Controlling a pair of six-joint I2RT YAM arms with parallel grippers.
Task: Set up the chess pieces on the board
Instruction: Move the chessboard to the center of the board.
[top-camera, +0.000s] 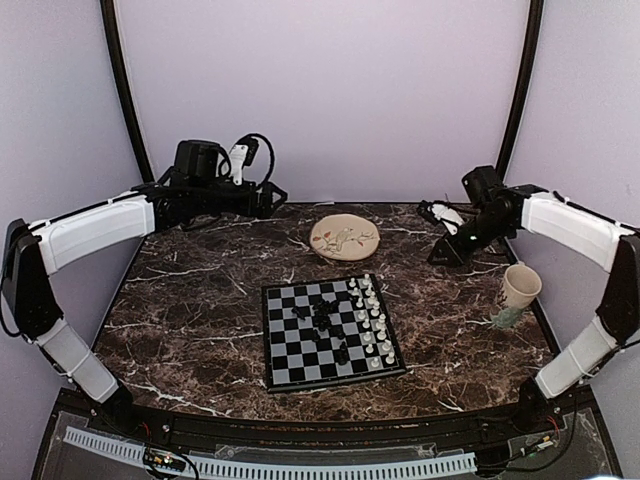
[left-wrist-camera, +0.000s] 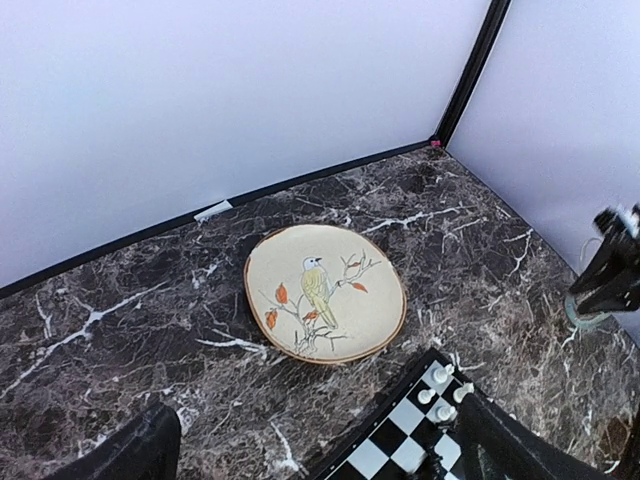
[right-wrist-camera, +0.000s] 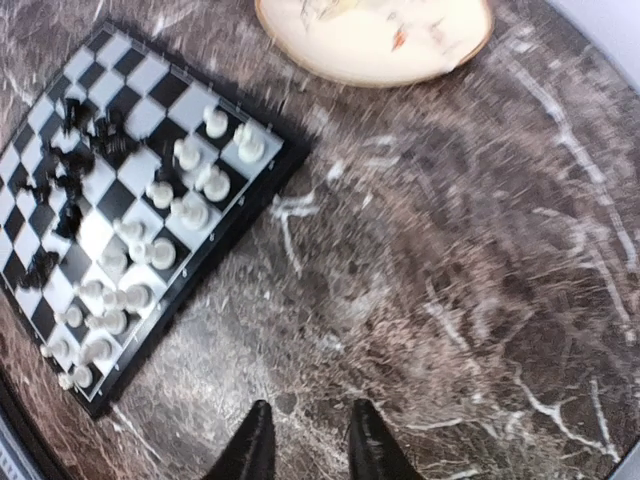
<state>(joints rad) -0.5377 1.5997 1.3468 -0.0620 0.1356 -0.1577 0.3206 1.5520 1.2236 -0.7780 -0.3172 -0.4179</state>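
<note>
Two files of white chess pieces (top-camera: 372, 322) stand along the right side of the board (top-camera: 290, 350), which lies flat near the middle of the dark marble table (top-camera: 190, 300). The black chess pieces (top-camera: 325, 322) are bunched in a loose clump on the board's central squares, some perhaps toppled, though they are too small and dark to tell one from another. Just beyond the board's far edge, not touching it, sits a round beige plate (left-wrist-camera: 380, 310) painted with a bird on a twig. Well to the right of the board, near the table's edge, a pale cup (top-camera: 521, 285) stands with a greenish patch at its foot. The left gripper (left-wrist-camera: 318, 408) hangs above the table beyond the board's far left corner, looking across the plate, its fingers (left-wrist-camera: 135, 452) spread wide with only marble, the plate and the board's far corner showing between them. The right gripper (right-wrist-camera: 308, 412) hovers beyond the board's far right corner, to the right of the plate, its two dark fingers set a little apart and holding nothing; bare marble shows in the gap. Both arms are held off to the sides of the board, so its squares carry the pieces alone and lie in plain sight from above.
</note>
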